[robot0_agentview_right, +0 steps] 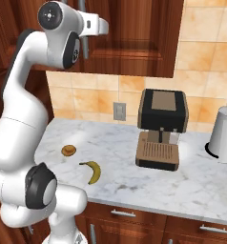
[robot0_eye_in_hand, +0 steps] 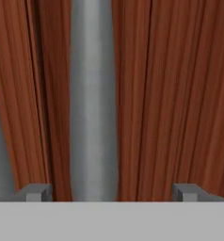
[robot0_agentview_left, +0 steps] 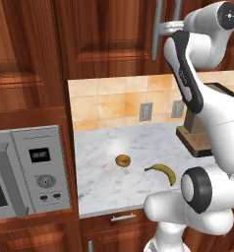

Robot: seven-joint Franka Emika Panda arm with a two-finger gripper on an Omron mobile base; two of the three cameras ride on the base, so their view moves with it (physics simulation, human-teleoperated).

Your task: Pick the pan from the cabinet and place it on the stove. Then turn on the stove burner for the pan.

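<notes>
ok, gripper [robot0_eye_in_hand: 111,192] fully open, holding nothing, jaws straddling the cabinet [robot0_eye_in_hand: 180,94] door's steel bar handle [robot0_eye_in_hand: 92,103], lined up to pull it.

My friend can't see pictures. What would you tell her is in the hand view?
A shiny steel bar handle runs up a reddish-brown wooden cabinet door, very close up. The open claw sits right in front of it, its two fingertips spread wide at the bottom.
</notes>
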